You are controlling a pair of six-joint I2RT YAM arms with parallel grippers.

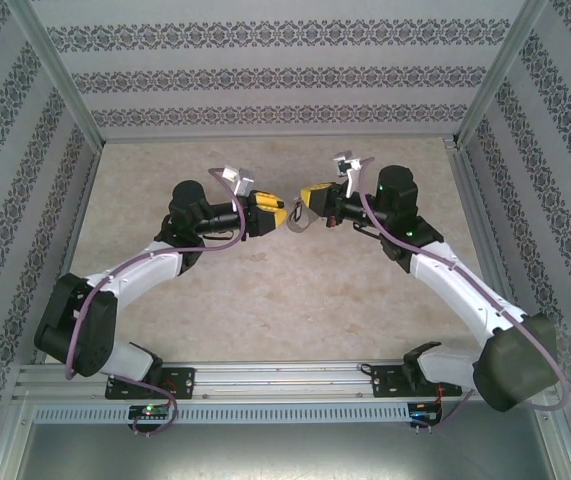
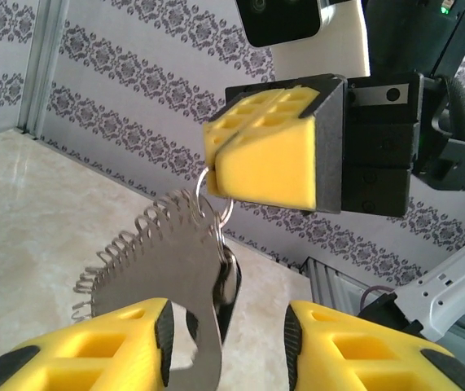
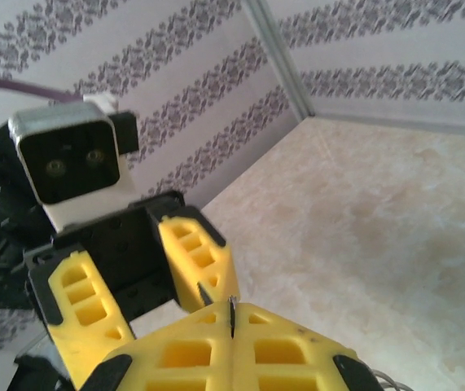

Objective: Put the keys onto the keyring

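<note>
You've got the L pincer (image 1: pixel 283 219) at left & R pincer (image 1: pixel 304 204) at right, tips facing, mid-air over tabletop (image 1: pixel 265 325) centre. Keyring (image 2: pixel 167 273) hangs btwn them: top in R pincer, lower end just in front of L pincer's tips.

L arm (image 1: pixel 135 270) & R arm (image 1: pixel 455 285) both reach fwd, elbows bowed outward, wrists turned in so grippers face each other nearly tip to tip. L gripper (image 2: pixel 228 350): fingers apart, gap btwn pads. R gripper (image 2: pixel 216 159): fingers pressed together, pinching the keyring (image 2: pixel 167 261), apparently by its wire loop; contact partly hidden.
</note>
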